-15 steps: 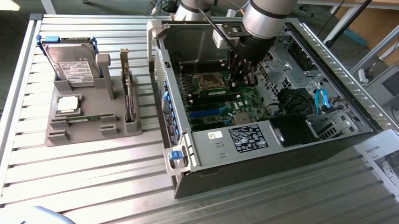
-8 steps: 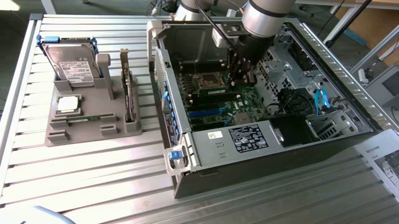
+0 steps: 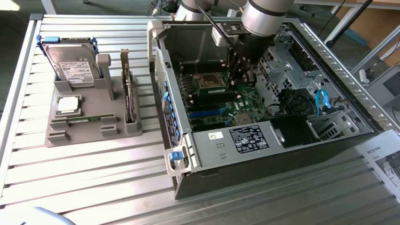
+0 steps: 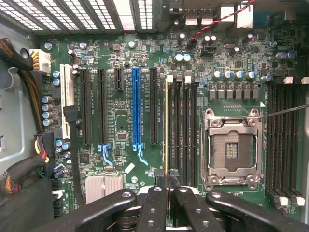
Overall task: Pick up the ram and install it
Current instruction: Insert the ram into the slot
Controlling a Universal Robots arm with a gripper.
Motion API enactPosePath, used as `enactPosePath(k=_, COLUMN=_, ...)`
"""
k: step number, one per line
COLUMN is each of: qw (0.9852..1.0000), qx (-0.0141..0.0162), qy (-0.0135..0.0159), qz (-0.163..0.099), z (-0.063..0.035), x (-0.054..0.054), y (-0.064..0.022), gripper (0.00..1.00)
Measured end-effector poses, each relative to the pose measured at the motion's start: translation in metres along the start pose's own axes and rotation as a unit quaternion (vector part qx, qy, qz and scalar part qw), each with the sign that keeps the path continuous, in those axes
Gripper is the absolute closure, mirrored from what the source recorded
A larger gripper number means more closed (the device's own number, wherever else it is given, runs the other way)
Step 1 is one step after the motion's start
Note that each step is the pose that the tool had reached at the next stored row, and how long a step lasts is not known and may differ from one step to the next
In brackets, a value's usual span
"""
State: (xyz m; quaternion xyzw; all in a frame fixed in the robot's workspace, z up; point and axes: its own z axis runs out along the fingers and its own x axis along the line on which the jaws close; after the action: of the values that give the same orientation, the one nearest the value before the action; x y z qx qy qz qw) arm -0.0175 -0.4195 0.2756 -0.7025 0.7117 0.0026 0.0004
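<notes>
Black fingers [image 4: 154, 208] of the gripper [image 4: 169, 193] are pressed together on the ram [image 4: 167, 130]. In the wrist view the ram shows edge-on, as a thin line with a yellowish rim running out from between them. The stick hangs over a bank of black memory slots [image 4: 186, 125] and roughly lines up with the slot at the bank's outer edge, farthest from the processor socket [image 4: 231, 145]. Whether it touches that slot I cannot tell.

On the ram's open side, only a narrow strip of bare green motherboard [image 4: 120, 121] separates it from a long black card slot [image 4: 153, 106], and a blue slot [image 4: 136, 106] lies just beyond. On the other side, the socket's metal frame sits just beside the bank. A second bank of slots [image 4: 285, 135] lies past the socket. Small round capacitors [image 4: 182, 58] crowd the far end of the slots.

In the exterior view the arm [image 3: 265, 14] comes down through the open side of the computer case [image 3: 206, 154], with the gripper [image 3: 240, 70] low inside it. A metal wall [image 3: 187, 42] stands near on the exterior view's left and a drive cage [image 3: 293, 61] near on its right. Blue cables [image 3: 322, 101] lie farther off.

Well apart from the case, on the slatted metal table [image 3: 93, 178], a grey holder [image 3: 81, 133] carries a hard drive [image 3: 72, 63], a processor chip [image 3: 67, 104] and an upright card [image 3: 128, 93]. A second green stick [image 3: 83, 119] lies flat in it.
</notes>
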Motion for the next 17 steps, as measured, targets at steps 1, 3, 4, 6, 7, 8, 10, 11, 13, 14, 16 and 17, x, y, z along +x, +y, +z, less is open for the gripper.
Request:
enactPosePath(k=1, qw=1.0, qx=0.0, qy=0.0, qz=0.0, z=0.0, x=-0.0001, y=0.0, gripper=0.88)
enactPosePath(k=3, qw=1.0, qx=0.0, qy=0.0001, qz=0.0, z=0.0, x=-0.0001, y=0.0001, gripper=0.88)
enactPosePath(k=4, qw=1.0, qx=0.0, qy=0.0001, qz=0.0, z=-0.0001, x=-0.0001, y=0.0001, gripper=0.88)
enactPosePath(k=6, qw=1.0, qx=-0.0001, qy=0.0001, qz=0.0, z=0.0001, x=-0.0002, y=0.0, gripper=0.88)
enactPosePath(k=7, qw=1.0, qx=0.0, qy=-0.0002, qz=0.0, z=0.0006, x=-0.0002, y=0.0, gripper=0.88)
enactPosePath(k=8, qw=1.0, qx=0.0, qy=-0.0002, qz=0.0, z=0.0012, x=-0.0002, y=0.0, gripper=0.88)
enactPosePath(k=10, qw=1.0, qx=0.0, qy=-0.0002, qz=0.0, z=0.0026, x=-0.0002, y=0.0, gripper=0.88)
enactPosePath(k=11, qw=1.0, qx=0.0001, qy=-0.0002, qz=0.0, z=0.0033, x=-0.0001, y=0.0, gripper=0.88)
enactPosePath(k=13, qw=1.0, qx=0.0001, qy=-0.0002, qz=0.0, z=0.005, x=-0.0001, y=0.0, gripper=0.88)
enactPosePath(k=14, qw=1.0, qx=0.0002, qy=-0.0002, qz=0.0, z=0.0058, x=-0.0001, y=0.0, gripper=0.88)
enactPosePath(k=16, qw=1.0, qx=0.0002, qy=-0.0002, qz=0.0, z=0.0075, x=-0.0001, y=0.0, gripper=0.88)
enactPosePath(k=17, qw=1.0, qx=0.0002, qy=-0.0002, qz=0.0, z=0.0083, x=-0.0001, y=0.0, gripper=0.88)
